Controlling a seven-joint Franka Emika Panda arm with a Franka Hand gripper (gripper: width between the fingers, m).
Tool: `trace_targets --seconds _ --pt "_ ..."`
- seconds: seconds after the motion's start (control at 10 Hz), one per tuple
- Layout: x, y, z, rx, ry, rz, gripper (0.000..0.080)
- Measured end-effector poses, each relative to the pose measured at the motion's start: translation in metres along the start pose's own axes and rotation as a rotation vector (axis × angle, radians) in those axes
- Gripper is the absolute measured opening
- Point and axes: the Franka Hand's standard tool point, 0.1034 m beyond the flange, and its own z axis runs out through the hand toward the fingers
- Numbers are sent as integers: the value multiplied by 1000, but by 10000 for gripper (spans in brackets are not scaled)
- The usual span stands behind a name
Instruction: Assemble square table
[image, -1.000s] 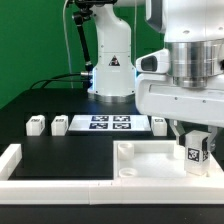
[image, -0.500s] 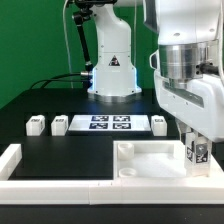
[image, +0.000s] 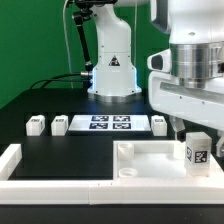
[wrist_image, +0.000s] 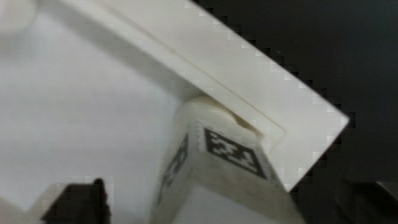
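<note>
Worktable (image: 60, 150), black, fills the scene, with a white border rail (image: 60, 186) along its near edge. Next in size is the square table's slab (image: 150, 160), lying flat just beside that rail, toward the exterior view's right. Behind it lies the marker board (image: 107, 123), with three loose legs (image: 36, 124) near it, two on the exterior view's left and one on its right. Another tagged leg (image: 197, 152) stands upright at a slab corner toward the exterior view's right. The gripper (wrist_image: 228, 205) hangs over it with jaws spread. The wrist view shows gaps between the fingers (wrist_image: 80, 200) and the leg, so nothing is clamped.
</note>
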Motion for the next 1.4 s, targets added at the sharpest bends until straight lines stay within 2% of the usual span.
trace_targets --seconds 0.4,0.6,0.7,1.0,1.4 --pt "0 1 1 0 -2 -249 648" --pt "-1 -2 0 -12 13 -589 648" --pt "1 -4 -4 -7 20 -648 648" --pt "0 -3 -2 -9 16 -631 648" --pt "-2 -4 -1 3 7 -376 648"
